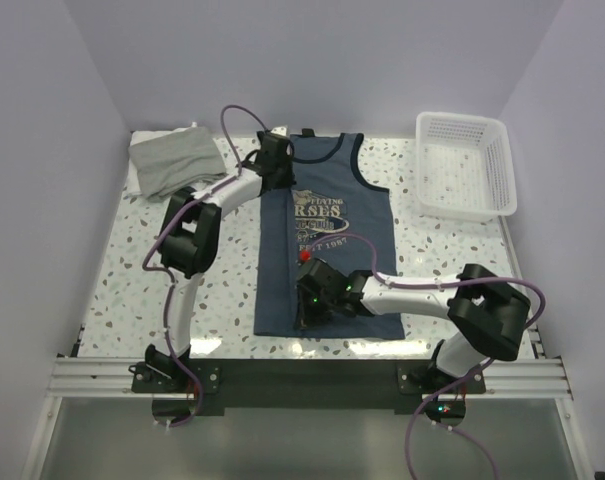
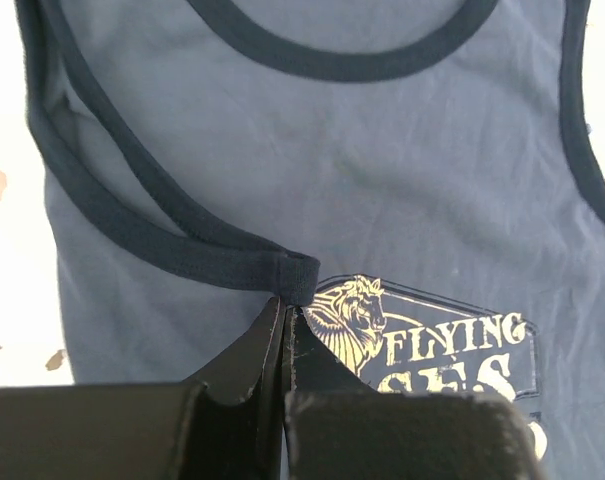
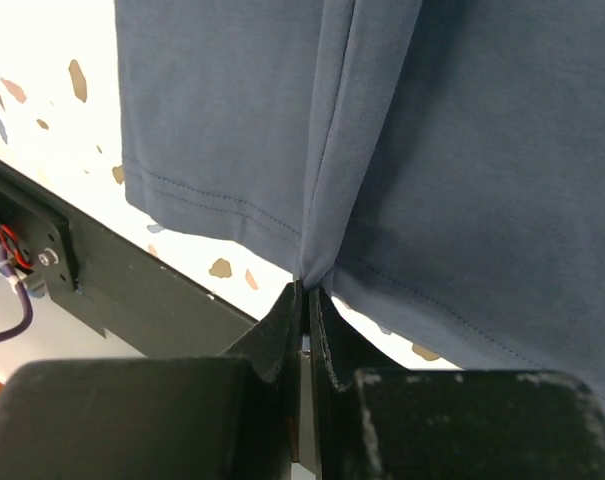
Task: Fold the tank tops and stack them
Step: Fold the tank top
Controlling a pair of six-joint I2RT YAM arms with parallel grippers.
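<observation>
The navy tank top (image 1: 332,240) lies flat mid-table, neck at the far side, its left part folded over toward the middle. My left gripper (image 1: 274,160) is shut on its dark trimmed strap (image 2: 292,275), beside the horse and "FLYING" print (image 2: 422,340). My right gripper (image 1: 308,300) is shut on the bottom hem (image 3: 307,262), which is pulled up into a pleat near the front edge. The grey tank top (image 1: 177,160) lies folded at the far left corner.
A white mesh basket (image 1: 464,165) stands at the far right. The speckled tabletop (image 1: 132,270) shows to the left of the navy top. A black rail (image 1: 312,375) runs along the near edge, also in the right wrist view (image 3: 132,290).
</observation>
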